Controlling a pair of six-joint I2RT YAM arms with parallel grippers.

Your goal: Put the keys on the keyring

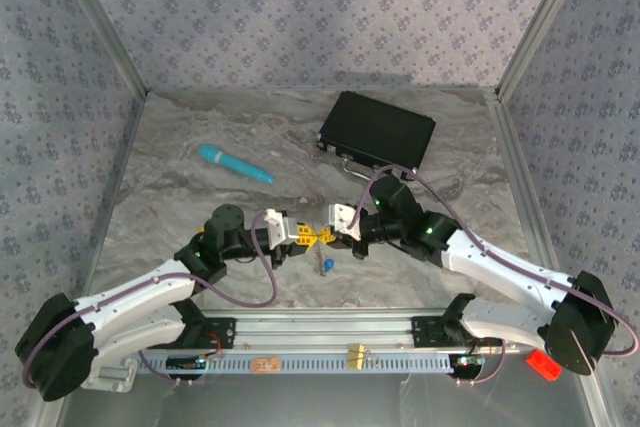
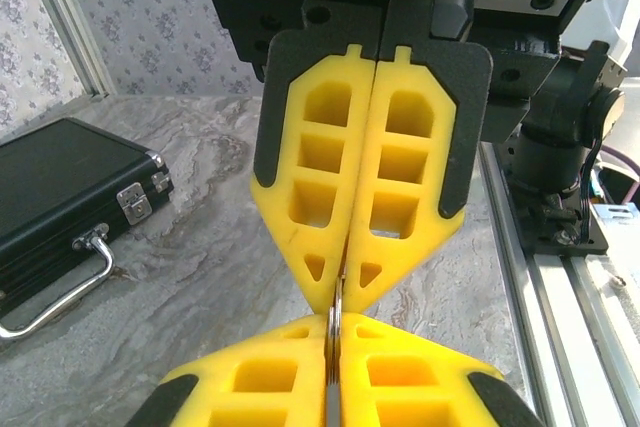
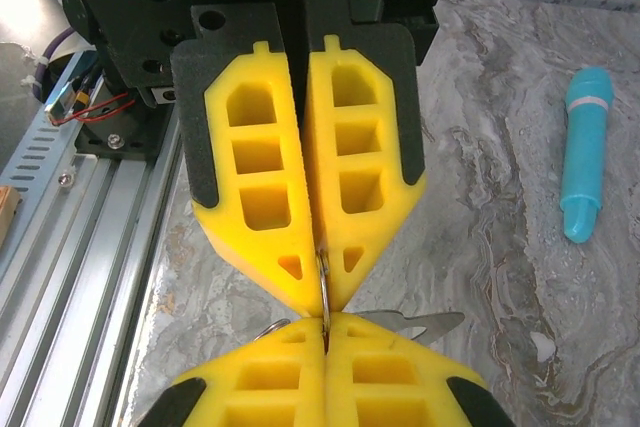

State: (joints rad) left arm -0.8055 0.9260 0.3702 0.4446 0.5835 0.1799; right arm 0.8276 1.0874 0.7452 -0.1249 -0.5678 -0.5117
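Gleaming thin silvery metal keyring (image 3: pixel 323 287)

The pen (image 1: pixel 235 164) is teal, the case (image 1: pixel 377 130) black, the table (image 1: pixel 180 217) grey-marbled

a black hard case (image 1: pixel 377 130) lies on a grey marbled worktop (image 1: pixel 170 217). a teal pen (image 1: pixel 234 163) lies to the case's left, well apart from it. patterned grey walls (image 1: pixel 300 17) stand behind the case.
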